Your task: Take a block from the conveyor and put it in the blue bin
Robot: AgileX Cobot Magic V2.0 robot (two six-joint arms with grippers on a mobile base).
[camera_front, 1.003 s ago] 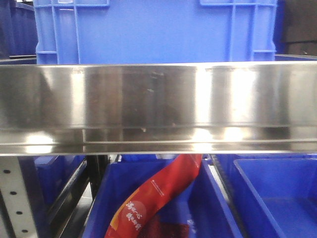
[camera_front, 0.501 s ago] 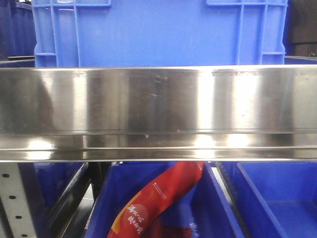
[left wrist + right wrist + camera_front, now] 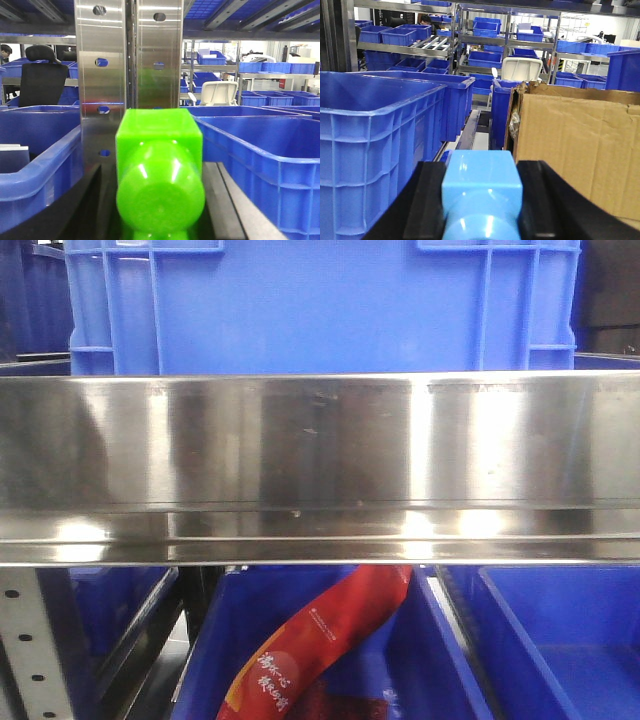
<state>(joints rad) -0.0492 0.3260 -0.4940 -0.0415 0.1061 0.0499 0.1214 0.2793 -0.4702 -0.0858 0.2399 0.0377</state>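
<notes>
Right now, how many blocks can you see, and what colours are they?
green block: 1
light blue block: 1
Total: 2 blocks

a polished steel post [image 3: 127, 65] with round holes stands upright in the middle. directly in front of the post, a bright green block [image 3: 159, 170] fills the lower centre, its rounded end facing the camera. a large blue bin [image 3: 260, 150] lies right of the post and a second blue bin [image 3: 40, 155] left of it. further back, a black chair [image 3: 42, 75] sits left of the post and a white chair [image 3: 220, 93] right.
</notes>
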